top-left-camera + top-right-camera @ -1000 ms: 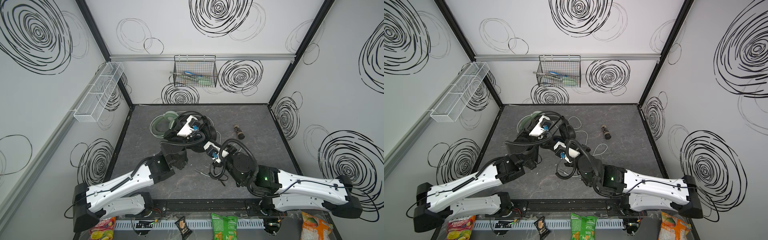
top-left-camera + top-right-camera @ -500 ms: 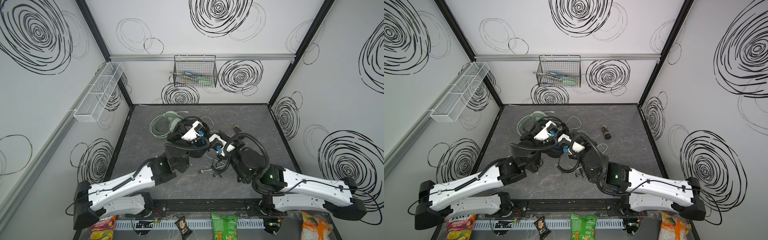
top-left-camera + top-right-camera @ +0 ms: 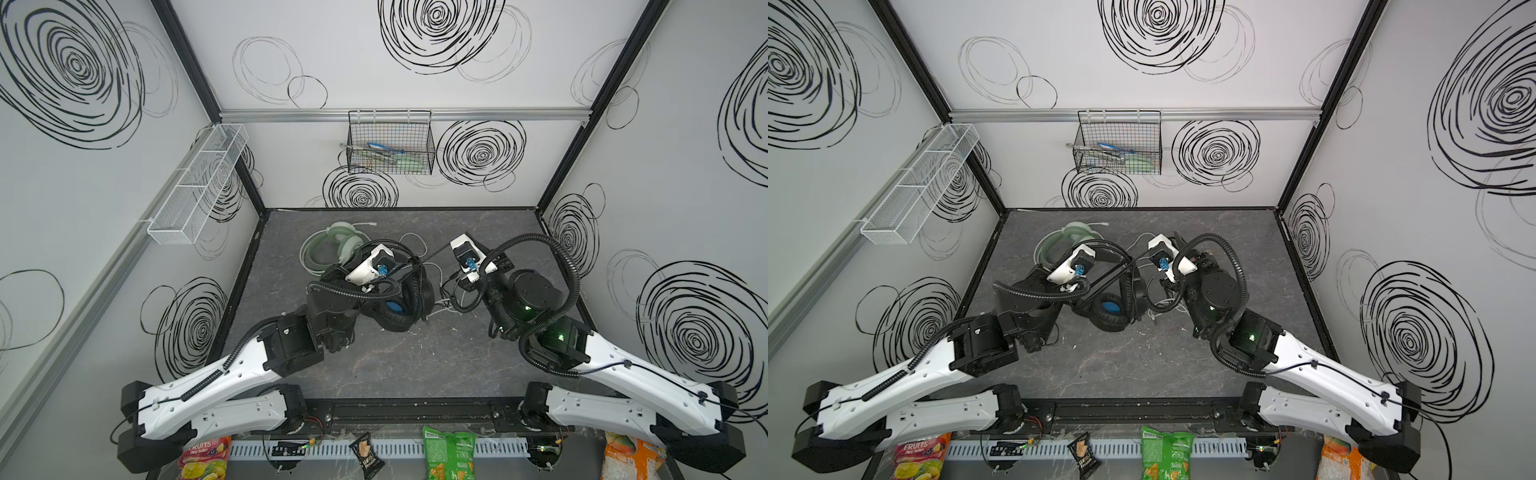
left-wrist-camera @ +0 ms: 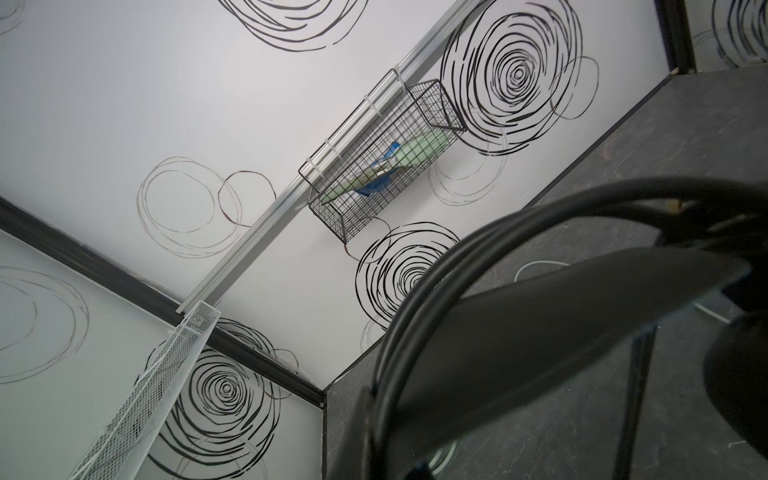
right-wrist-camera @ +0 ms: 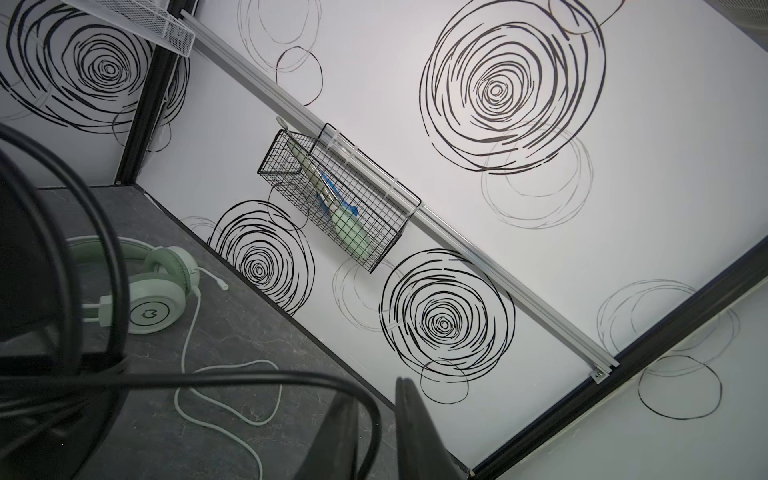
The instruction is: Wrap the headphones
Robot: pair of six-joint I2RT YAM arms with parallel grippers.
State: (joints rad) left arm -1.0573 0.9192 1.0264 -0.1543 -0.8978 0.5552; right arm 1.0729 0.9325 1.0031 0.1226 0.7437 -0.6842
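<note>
The black headphones [image 3: 400, 305] with blue inside the ear cups hang at the table's middle, my left gripper [image 3: 397, 255] shut on their headband [image 4: 540, 332]. Their black cable [image 3: 434, 255] runs taut to the right, to my right gripper [image 3: 454, 241]. In the right wrist view that cable [image 5: 249, 376] passes between the parted fingers [image 5: 409, 415] of the right gripper [image 5: 374, 390], which stands open with a gap on both sides of it. The mint-green headphones [image 3: 332, 245] lie flat at the back left, their white cable [image 5: 187, 374] loose on the table.
A black wire basket [image 3: 390, 145] hangs on the back wall and a white mesh shelf [image 3: 199, 183] on the left wall. Snack packets [image 3: 449, 453] lie along the front edge. Black and white cable loops [image 3: 451, 297] lie between the two arms.
My right gripper has moved right and toward the back, away from the black headphones, drawing the black cable taut, and its jaws have parted. The left gripper has barely moved.
</note>
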